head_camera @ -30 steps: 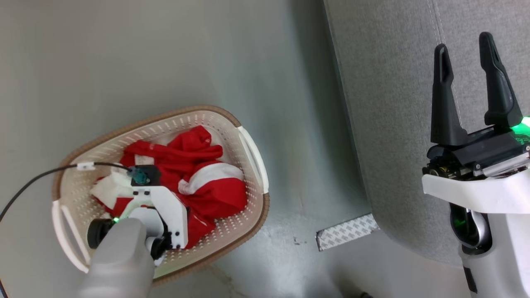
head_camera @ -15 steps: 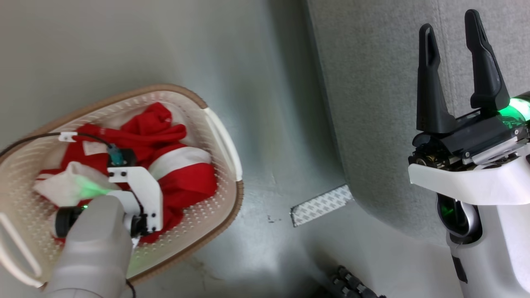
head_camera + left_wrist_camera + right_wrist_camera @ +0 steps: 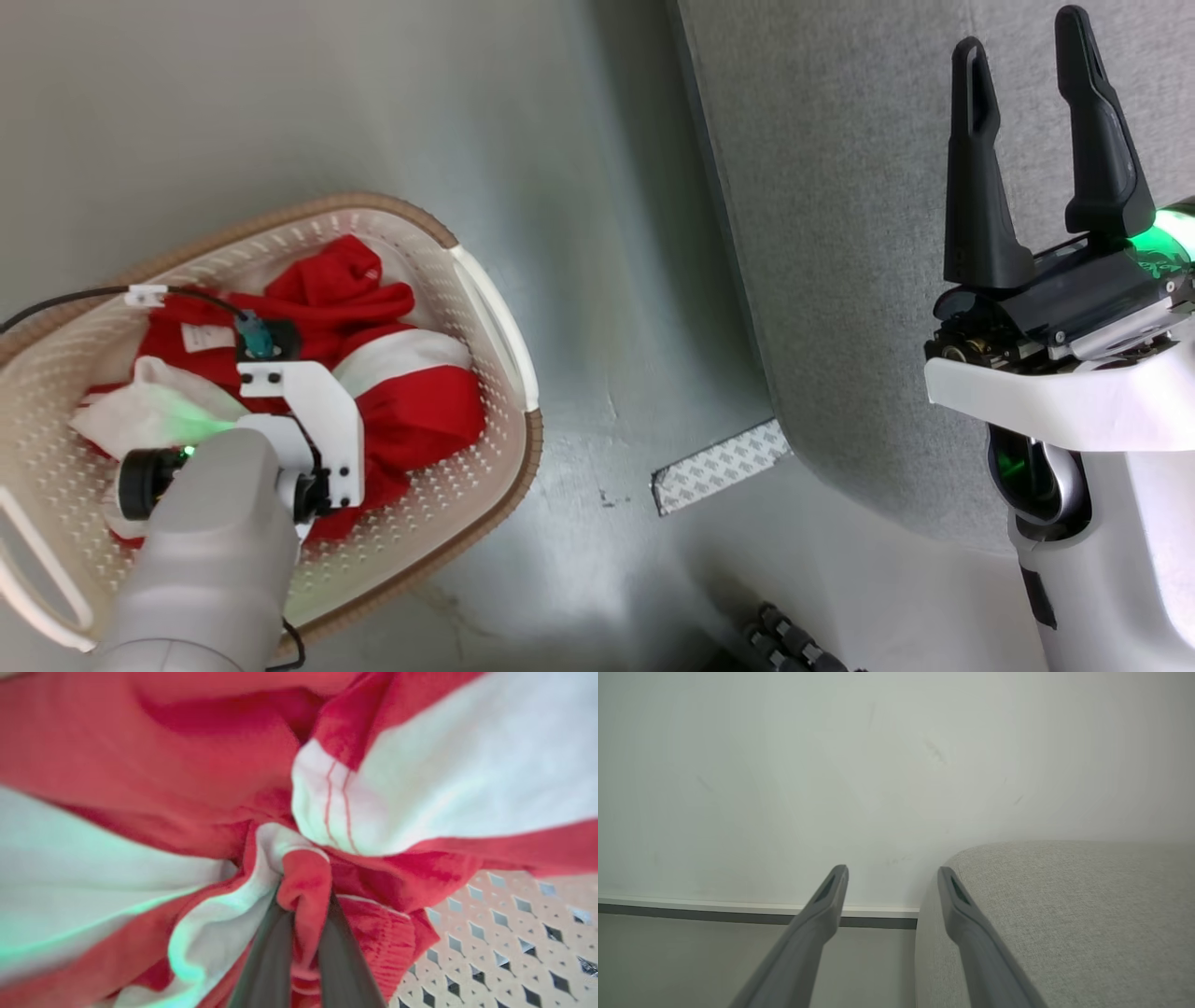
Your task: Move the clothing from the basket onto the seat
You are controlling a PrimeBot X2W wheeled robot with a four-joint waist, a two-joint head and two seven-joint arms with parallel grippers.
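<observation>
The cream basket (image 3: 499, 327) with its brown rim stands on the floor at the left. Red clothing (image 3: 411, 411) with white bands is heaped inside it. My left arm reaches down into the heap, its fingers hidden beneath the wrist in the head view. In the left wrist view my left gripper (image 3: 304, 914) is shut on a red fold of the clothing (image 3: 306, 882), above the perforated basket floor (image 3: 504, 942). My right gripper (image 3: 1022, 140) hangs open and empty over the grey seat (image 3: 840, 233). The right wrist view has the right gripper (image 3: 892, 877) beside the seat's rounded edge (image 3: 1064, 914).
A patterned grey-white strip (image 3: 719, 465) lies on the floor at the seat's corner. A black cable (image 3: 56, 303) runs from my left wrist over the basket rim. A dark ribbed part (image 3: 794, 644) shows at the bottom edge. A pale wall (image 3: 831, 765) stands behind the seat.
My left gripper has closed on a fold of the red clothing in the basket. The head camera has shifted, so the basket now sits further left. The right gripper stays open.
</observation>
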